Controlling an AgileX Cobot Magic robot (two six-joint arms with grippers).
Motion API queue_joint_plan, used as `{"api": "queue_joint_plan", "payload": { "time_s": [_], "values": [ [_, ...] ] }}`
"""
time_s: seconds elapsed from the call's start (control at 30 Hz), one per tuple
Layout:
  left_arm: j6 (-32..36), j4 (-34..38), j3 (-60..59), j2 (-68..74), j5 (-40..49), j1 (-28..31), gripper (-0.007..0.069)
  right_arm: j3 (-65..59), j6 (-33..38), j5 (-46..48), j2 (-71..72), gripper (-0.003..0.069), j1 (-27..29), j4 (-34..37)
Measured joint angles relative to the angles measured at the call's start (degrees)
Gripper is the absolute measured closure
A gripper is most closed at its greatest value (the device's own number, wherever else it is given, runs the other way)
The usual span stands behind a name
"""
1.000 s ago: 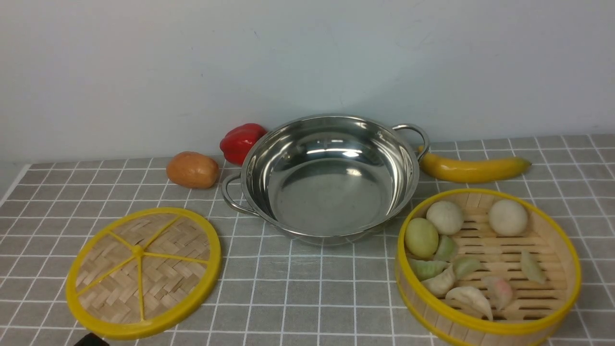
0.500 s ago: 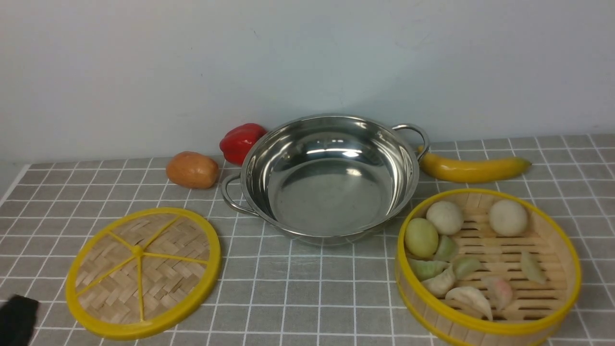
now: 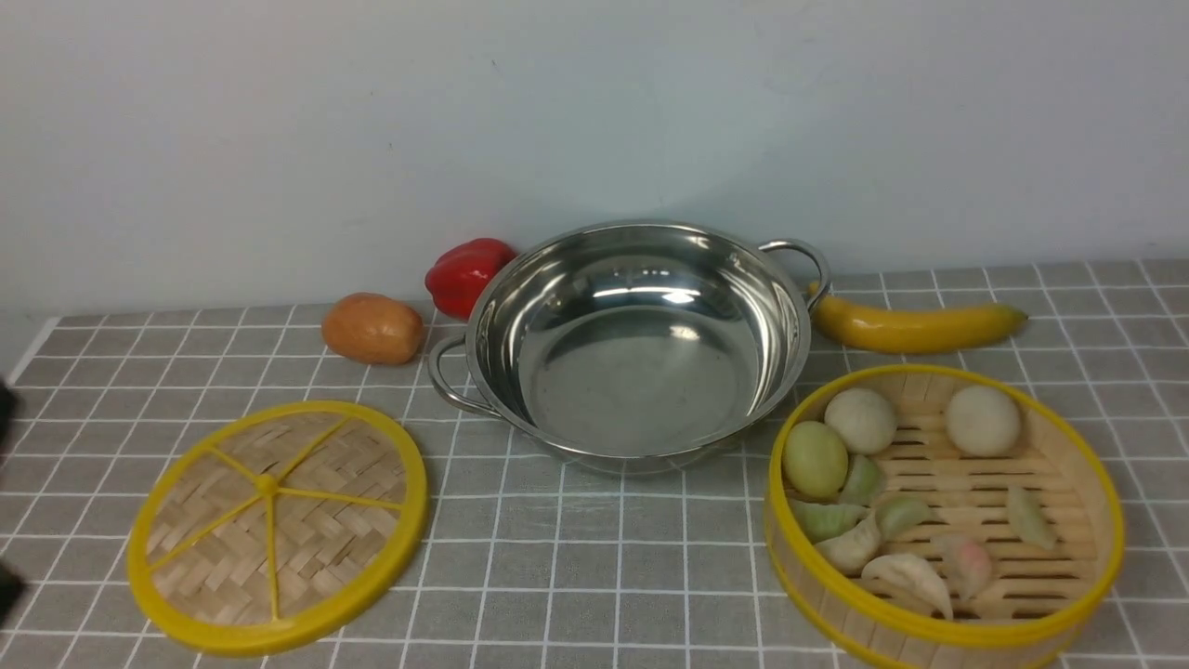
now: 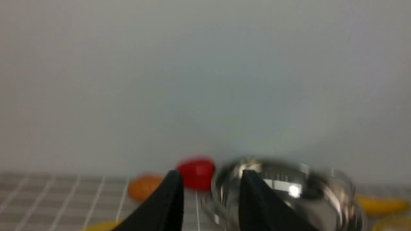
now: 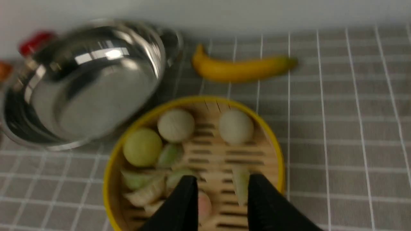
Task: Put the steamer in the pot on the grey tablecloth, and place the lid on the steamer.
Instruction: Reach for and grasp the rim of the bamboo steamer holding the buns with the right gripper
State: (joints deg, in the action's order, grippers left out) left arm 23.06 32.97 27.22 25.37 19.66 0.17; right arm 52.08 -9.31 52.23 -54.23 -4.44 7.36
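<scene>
Steamer [image 3: 966, 483], yellow-rimmed bamboo, holds buns [image 3: 982, 420] and dumplings [image 3: 915, 576].

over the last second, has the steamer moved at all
No. The steamer sits on the same squares of the grey tablecloth, with its rim just as close to the pot.

This seems a kitchen scene staged for a test. A grey tablecloth [image 3: 594, 557] lies before a plain pale wall [image 3: 594, 111]. A pot [image 3: 641, 372] stands in the middle, with glossy food around it: a banana [image 3: 915, 327] at 2 o'clock, a red pepper [image 3: 464, 271] at 11 o'clock, a potato [image 3: 372, 328] at 10 o'clock.
</scene>
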Motion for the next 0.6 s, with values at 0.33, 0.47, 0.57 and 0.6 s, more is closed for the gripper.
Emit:
{"api": "queue_joint_plan", "payload": {
  "time_s": [0.33, 0.47, 0.57, 0.6],
  "values": [
    [-12.89, -18.53, 12.83, 33.46, 22.23, 0.00, 0.0382, 2.09, 1.45, -1.59, -29.47, 0.0419, 1.20, -3.08],
    [-16.60, -25.21, 16.26, 40.32, 25.59, 0.00, 0.0382, 2.09, 2.06, -3.40, -33.73, 0.0419, 2.04, -3.04],
    [-18.92, -31.47, 19.30, 45.07, 27.28, 0.00, 0.0382, 2.09, 2.12, -4.93, -35.85, 0.0419, 2.35, -3.04],
    [-19.22, -32.09, 19.65, 45.69, 27.28, 0.00, 0.0382, 2.09, 2.12, -5.23, -36.00, 0.0419, 2.35, -2.91]
  ]
}}
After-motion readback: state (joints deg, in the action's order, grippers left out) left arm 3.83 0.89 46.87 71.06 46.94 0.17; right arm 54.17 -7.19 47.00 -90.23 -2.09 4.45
